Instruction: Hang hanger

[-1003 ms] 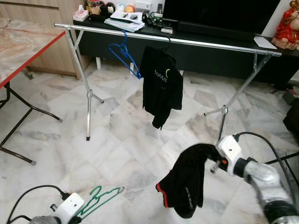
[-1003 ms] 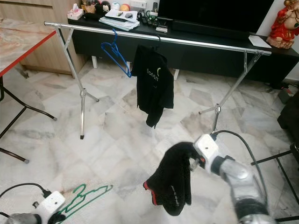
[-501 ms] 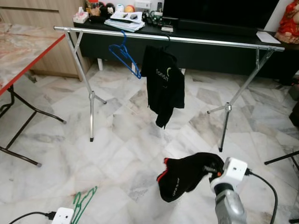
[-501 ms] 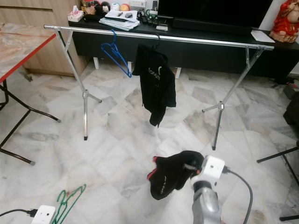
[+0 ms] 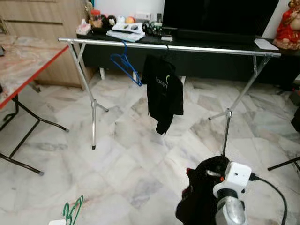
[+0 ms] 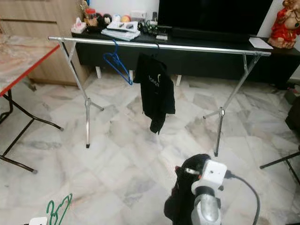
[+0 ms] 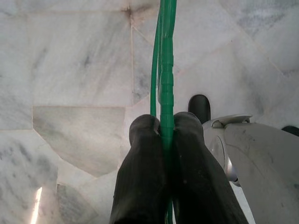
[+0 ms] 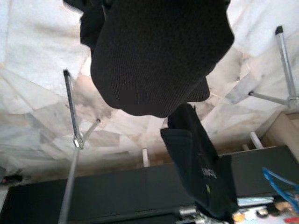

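Observation:
A thin green hanger (image 7: 166,70) is pinched between the two black fingers of my left gripper (image 7: 163,122), low over the marble floor. The same green hanger (image 5: 72,213) shows at the bottom left of the eye views. My right gripper (image 5: 211,174) is low at the front right, shut on a black garment (image 5: 199,199) with a red trim that droops over it and hides its fingers. Across the room stands a silver clothes rack (image 5: 201,48). On its rail hang a blue hanger (image 5: 125,65) and a black shirt (image 5: 163,91).
A marble table with a red edge and black legs (image 5: 26,61) stands at the left. A black TV console (image 5: 220,37) runs behind the rack. A black stand's legs (image 5: 283,164) reach in at the right. Open marble floor lies between me and the rack.
The view has shifted a little. The black garment, bunched out to the left before, now hangs straight down from my right gripper. The green hanger sits lower in the picture.

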### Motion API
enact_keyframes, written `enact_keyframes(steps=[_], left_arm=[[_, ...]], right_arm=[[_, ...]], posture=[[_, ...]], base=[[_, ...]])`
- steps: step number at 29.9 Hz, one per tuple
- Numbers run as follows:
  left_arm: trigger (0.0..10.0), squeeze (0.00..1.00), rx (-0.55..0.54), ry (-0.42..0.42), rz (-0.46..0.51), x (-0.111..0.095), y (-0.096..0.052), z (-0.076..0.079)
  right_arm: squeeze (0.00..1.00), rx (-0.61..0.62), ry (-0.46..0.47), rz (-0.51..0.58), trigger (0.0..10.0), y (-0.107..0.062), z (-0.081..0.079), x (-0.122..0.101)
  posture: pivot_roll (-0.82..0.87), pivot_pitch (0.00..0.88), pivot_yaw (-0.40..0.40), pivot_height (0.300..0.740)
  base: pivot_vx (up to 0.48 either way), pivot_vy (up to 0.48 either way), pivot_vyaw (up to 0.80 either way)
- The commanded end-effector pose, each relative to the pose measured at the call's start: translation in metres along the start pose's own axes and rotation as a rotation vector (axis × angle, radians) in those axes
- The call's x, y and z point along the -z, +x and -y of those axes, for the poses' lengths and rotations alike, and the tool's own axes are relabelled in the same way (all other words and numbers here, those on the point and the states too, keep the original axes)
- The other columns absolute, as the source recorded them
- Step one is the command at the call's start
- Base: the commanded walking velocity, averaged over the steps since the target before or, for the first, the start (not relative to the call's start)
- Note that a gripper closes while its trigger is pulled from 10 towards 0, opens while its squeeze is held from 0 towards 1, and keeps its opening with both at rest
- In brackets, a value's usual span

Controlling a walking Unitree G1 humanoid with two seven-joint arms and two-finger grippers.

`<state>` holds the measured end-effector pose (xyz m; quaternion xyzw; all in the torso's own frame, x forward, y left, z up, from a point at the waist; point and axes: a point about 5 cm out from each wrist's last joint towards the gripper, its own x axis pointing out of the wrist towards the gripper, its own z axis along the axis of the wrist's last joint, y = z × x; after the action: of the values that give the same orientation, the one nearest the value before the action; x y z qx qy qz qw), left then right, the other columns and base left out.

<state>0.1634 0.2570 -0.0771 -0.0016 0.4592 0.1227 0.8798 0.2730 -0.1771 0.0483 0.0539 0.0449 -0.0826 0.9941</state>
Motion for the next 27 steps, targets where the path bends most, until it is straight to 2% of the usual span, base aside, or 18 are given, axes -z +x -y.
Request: enact_keyframes(steps=[1,4,9,15,20,27], left_arm=[[10.0,0.00,-0.021,-0.022,-0.026,0.009,-0.001,-0.003],[10.0,0.00,-0.025,-0.040,-0.028,0.009,-0.001,-0.003],[10.0,0.00,-0.027,-0.056,-0.036,0.010,-0.001,-0.003],[10.0,0.00,-0.029,-0.050,-0.055,0.012,-0.002,-0.004],[10.0,0.00,-0.033,-0.061,-0.056,0.010,-0.001,-0.005],[10.0,0.00,-0.031,-0.050,-0.076,0.013,-0.001,-0.005]], right_arm=[[0.00,-0.016,-0.022,0.066,10.0,0.001,-0.005,-0.017],[0.00,-0.047,-0.058,0.052,10.0,0.003,-0.007,-0.015],[0.00,-0.051,-0.056,0.074,10.0,0.003,-0.010,-0.018],[0.00,-0.064,-0.081,0.090,10.0,0.003,-0.014,-0.023],[0.00,-0.019,-0.057,0.074,10.0,0.007,-0.008,-0.023],[0.00,-0.023,-0.043,0.102,10.0,0.012,-0.013,-0.032]], posture=[[-0.04,0.000,-0.021,0.740],[-0.04,0.000,-0.023,0.740],[-0.04,0.000,-0.016,0.740],[-0.05,0.013,-0.002,0.740],[-0.06,0.040,0.003,0.740],[-0.07,0.078,0.008,0.740]], base=[[0.000,0.000,0.00],[0.000,0.000,0.00],[0.000,0.000,0.00],[0.000,0.000,0.77],[0.000,0.000,0.00],[0.000,0.459,0.00]])
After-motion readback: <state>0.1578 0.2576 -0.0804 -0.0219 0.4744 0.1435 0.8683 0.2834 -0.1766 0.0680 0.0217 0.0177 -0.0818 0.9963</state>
